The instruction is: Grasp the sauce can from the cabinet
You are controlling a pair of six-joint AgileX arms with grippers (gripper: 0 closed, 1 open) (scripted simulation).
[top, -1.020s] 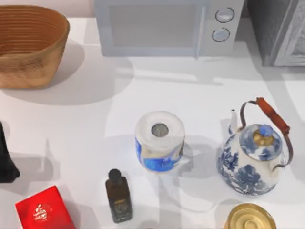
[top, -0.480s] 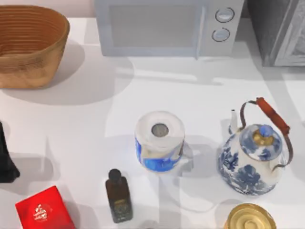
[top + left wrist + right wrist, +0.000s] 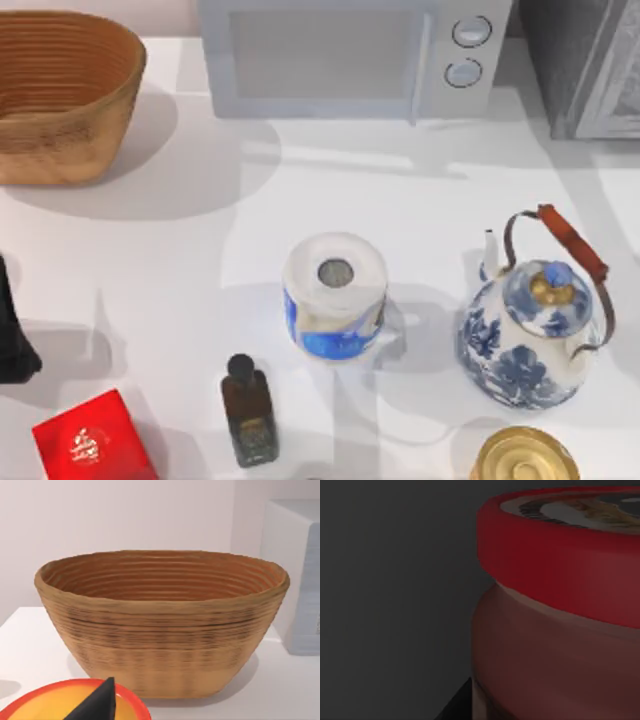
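The white table holds, near to far, one red box, one gold tin, one bottle, one teapot, one paper roll, one basket, one microwave. The sauce can sits in the dark cabinet, right against my right gripper's camera; finger state: cannot tell.

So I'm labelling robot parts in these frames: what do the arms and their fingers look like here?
Little of them shows. The left arm is a matte black, blocky shape at the top view's left edge, with no cables or markings visible. In the left wrist view, one of its fingers is a dark, pointed wedge. The right wrist view has a black angular tip at the frame edge.
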